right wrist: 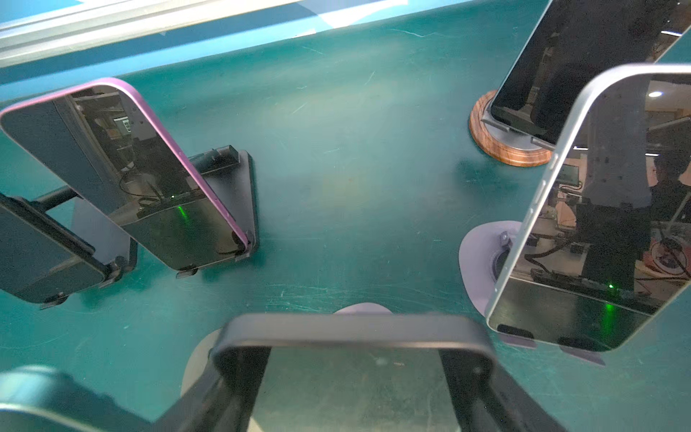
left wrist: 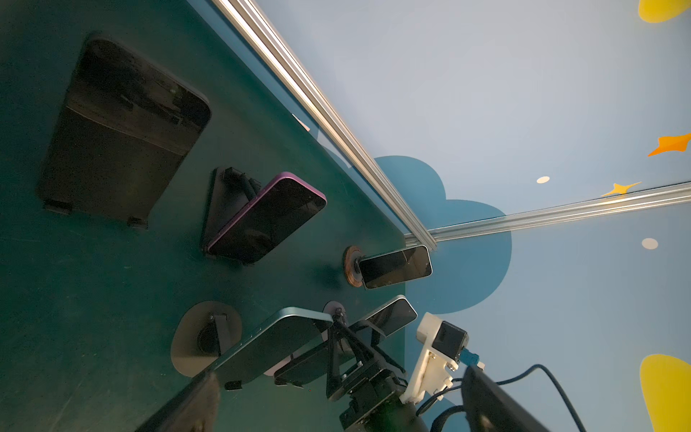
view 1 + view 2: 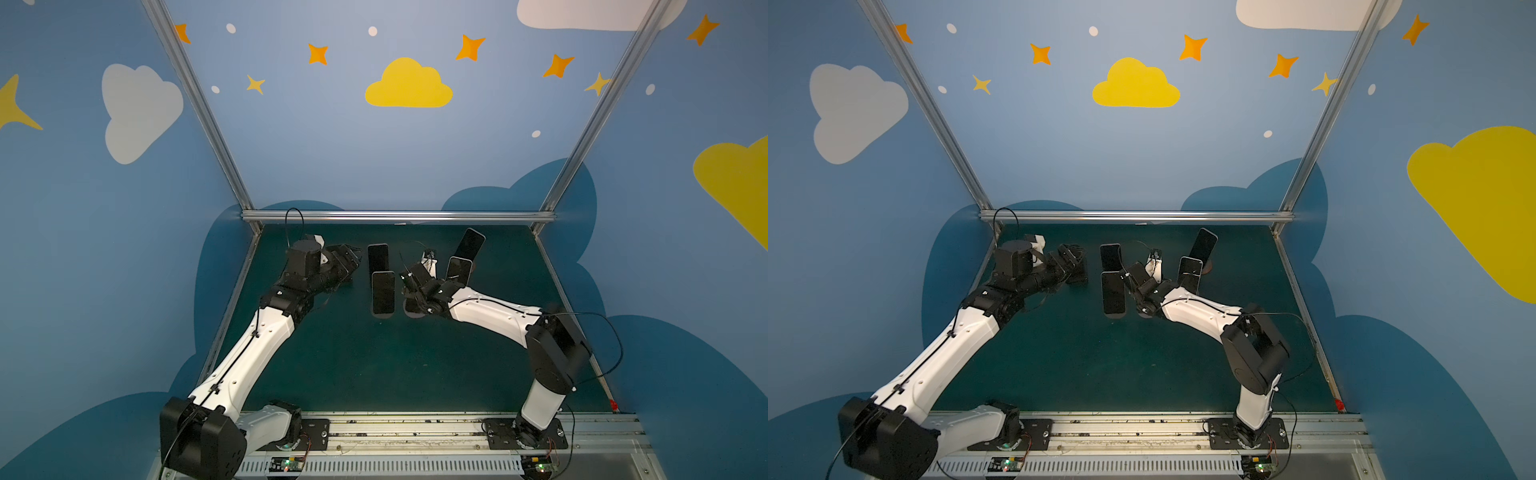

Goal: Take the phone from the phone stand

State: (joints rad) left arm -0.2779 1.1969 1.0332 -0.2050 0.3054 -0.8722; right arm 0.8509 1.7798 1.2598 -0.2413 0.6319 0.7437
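Note:
The phone (image 1: 355, 329) is a dark-framed one leaning on a phone stand with a pale lilac base (image 1: 200, 361), at mid-table. In both top views my right gripper (image 3: 409, 286) (image 3: 1133, 282) covers it, and little more than the base (image 3: 413, 312) shows. In the right wrist view my right gripper (image 1: 355, 359) has one finger at each side of the phone's upper end, tight to its edges; I cannot make out whether they press it. My left gripper (image 3: 347, 266) (image 3: 1073, 266) hangs open and empty to the left, apart from every phone.
Other phones lean on stands around it: a purple one (image 3: 378, 257), a teal one (image 3: 383, 293) just left of my right gripper, a silver one (image 3: 459, 270), and one on a round wooden base (image 3: 469, 243). A black stand (image 2: 119, 131) holding a dark phone is near my left gripper.

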